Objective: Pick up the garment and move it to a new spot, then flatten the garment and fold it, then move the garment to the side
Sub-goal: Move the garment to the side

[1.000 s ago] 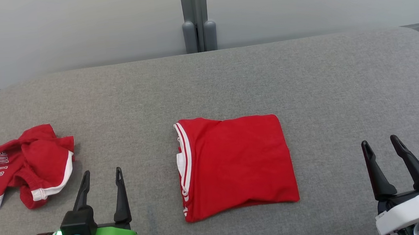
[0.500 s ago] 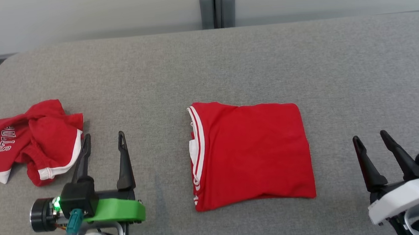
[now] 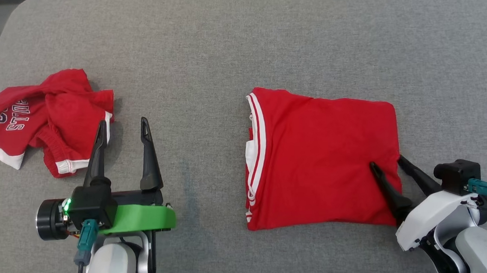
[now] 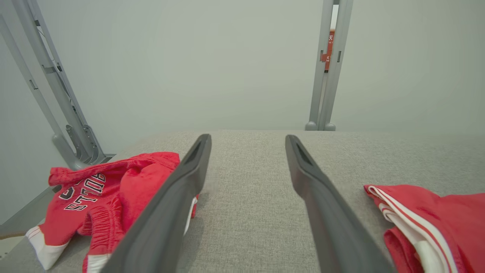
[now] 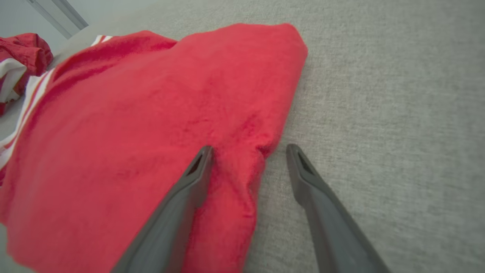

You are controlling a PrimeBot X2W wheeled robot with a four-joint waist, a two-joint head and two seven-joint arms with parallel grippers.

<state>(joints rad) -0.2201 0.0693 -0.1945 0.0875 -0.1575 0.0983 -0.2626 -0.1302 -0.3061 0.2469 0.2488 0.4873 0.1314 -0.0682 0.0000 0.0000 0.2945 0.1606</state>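
A folded red garment with white stripes along its left edge lies flat on the grey padded surface. My right gripper is open and straddles the garment's right edge near the front corner. One finger rests on the red cloth and the other sits just off it on the grey. The right wrist view shows the same edge of the garment running between the fingers of that gripper. My left gripper stands open over bare grey surface, well left of the garment.
A crumpled red garment with white trim and lettering lies at the far left, its right edge close to my left gripper's left finger. The surface's rounded left corner is near it. Metal posts stand behind the far edge.
The head camera has tipped downward and the whole picture has shifted. My right gripper has moved forward and left onto the folded garment's right edge. My left gripper has come up beside the crumpled garment.
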